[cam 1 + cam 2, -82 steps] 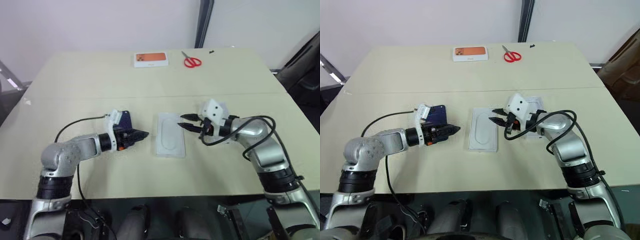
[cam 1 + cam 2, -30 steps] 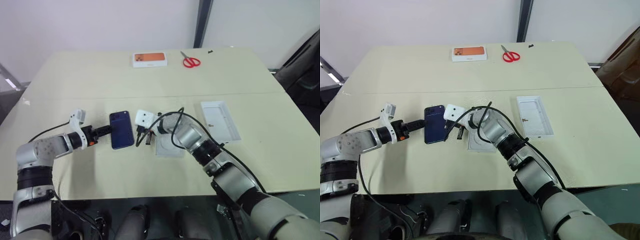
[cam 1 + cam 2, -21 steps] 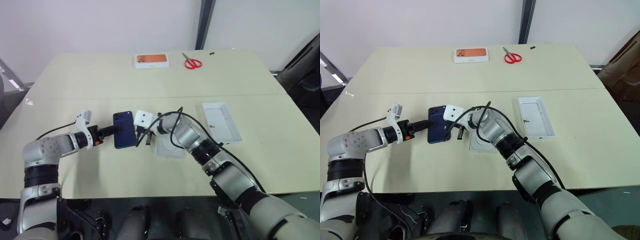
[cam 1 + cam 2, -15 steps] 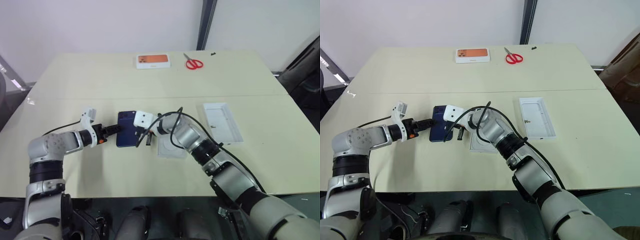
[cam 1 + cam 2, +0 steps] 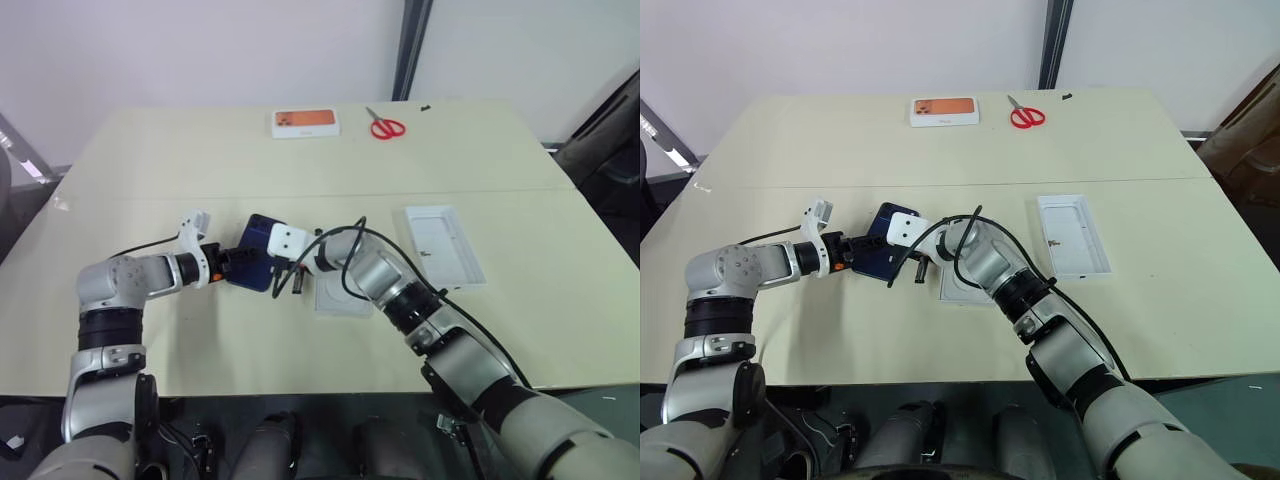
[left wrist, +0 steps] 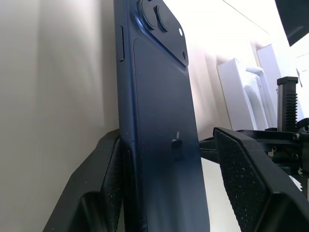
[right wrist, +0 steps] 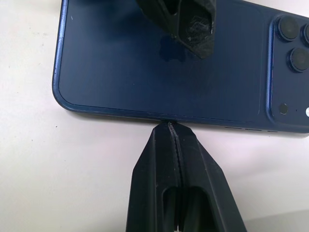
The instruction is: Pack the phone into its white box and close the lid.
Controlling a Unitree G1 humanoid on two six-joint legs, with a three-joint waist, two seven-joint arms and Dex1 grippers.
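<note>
The dark navy phone (image 5: 258,266) lies back up and skewed on the table left of centre, one side raised. My left gripper (image 5: 236,263) is open around it: one finger (image 6: 104,183) sits against the screen side, the other finger (image 6: 246,183) hangs just off the back. My right gripper (image 7: 169,128) is shut, its tip touching the phone's (image 7: 159,63) long edge. The lid (image 5: 445,245) rests inside up at the right, away from both grippers. The white box lies beside the phone, partly under my right arm.
The white box (image 5: 345,293) with an oval recess lies beside the phone, partly under my right arm. An orange-topped white box (image 5: 304,122) and red scissors (image 5: 384,127) sit at the table's far edge.
My left gripper has pushed right, over and under the phone, which has skewed and tipped up against the right gripper's tip. The right arm, earlier at the lid, has held still for the last second.
</note>
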